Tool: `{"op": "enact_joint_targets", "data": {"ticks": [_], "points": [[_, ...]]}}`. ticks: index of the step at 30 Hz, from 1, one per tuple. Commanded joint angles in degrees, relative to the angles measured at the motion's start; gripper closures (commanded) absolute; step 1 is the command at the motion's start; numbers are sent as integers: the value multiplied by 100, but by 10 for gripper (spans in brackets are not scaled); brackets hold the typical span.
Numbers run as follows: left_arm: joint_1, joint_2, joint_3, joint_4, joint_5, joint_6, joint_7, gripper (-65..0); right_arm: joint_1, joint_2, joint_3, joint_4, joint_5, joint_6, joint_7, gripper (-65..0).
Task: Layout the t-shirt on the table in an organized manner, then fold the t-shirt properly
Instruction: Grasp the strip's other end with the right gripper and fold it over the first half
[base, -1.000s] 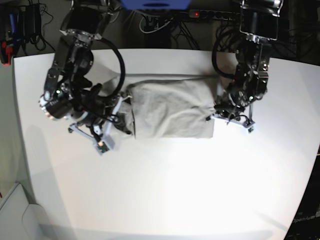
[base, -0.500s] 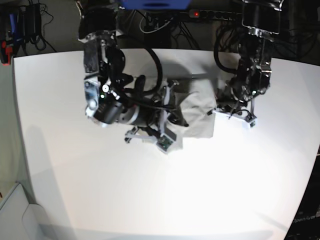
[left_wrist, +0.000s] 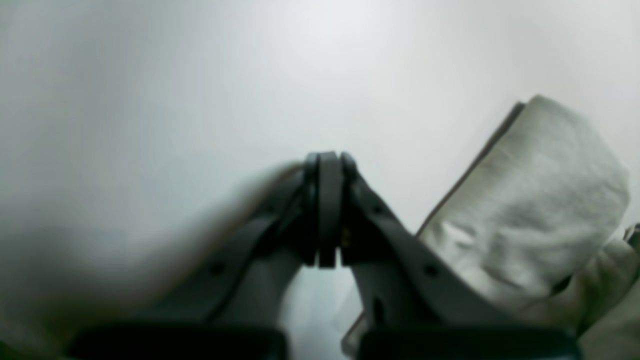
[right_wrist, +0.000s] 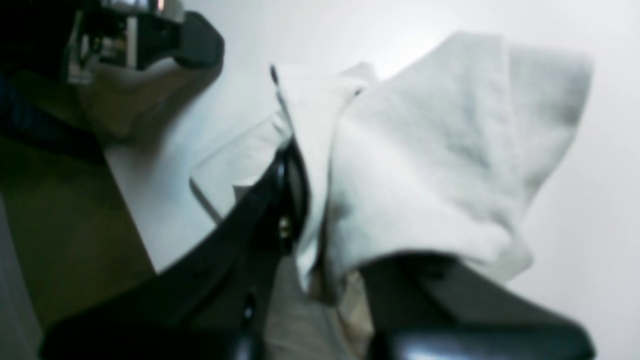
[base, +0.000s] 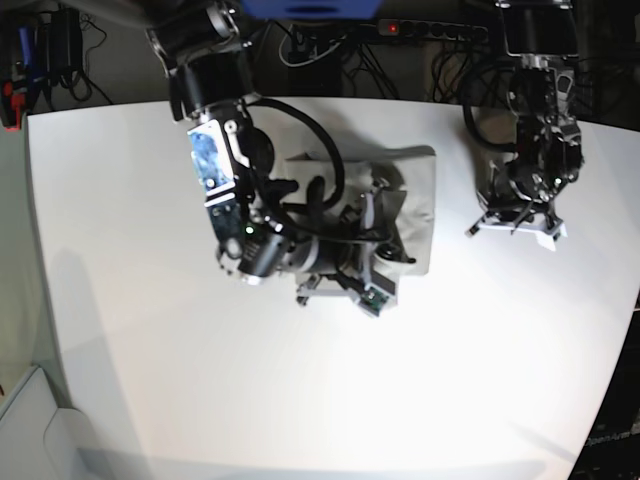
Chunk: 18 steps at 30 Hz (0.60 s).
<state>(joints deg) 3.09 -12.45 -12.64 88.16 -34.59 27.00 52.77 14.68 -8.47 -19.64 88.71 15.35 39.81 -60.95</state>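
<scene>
Since the earlier frame: right gripper carried the t-shirt edge across — clamped on cloth, the folded bulk lying just beyond on the table. Left gripper had withdrawn, jaws together, empty — shirt well apart; right arm nearer.

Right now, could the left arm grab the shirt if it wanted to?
Probably yes. The left gripper is shut and empty beside the shirt, with only bare table between them. The right gripper already holds the shirt's other side.
</scene>
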Motion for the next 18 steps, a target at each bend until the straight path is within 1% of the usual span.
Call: {"op": "enact_joint_targets", "data": {"ticks": [1,5,8,9,14,16,18], "points": [[-15,-105,-23,129,-88,82,11,0,154,-53,-36,48,122,19,227,0],[73,-263,-32,129,-124,82,-16,0,163,-53,-221,-49,122,19,288,0],[196,-360,-261,191,-124,82,2,0,163,-53,-388,-49,122,19,288,-53],[223,-368,-366,261,-124,82,2,0,163,-53,-432,-49,122,19,288,-80],[530,-421,-947,718,-124,82,11,0,172,-53,-722,30,122,19,262,-274],[680,-509,-1140,868,-124,82,11,0,189,-53,-845,250,122,19,279,-340],[873,-535,-1289,947,-124,82,11,0,198,-53,-898,540,122,19,244,-391]]}}
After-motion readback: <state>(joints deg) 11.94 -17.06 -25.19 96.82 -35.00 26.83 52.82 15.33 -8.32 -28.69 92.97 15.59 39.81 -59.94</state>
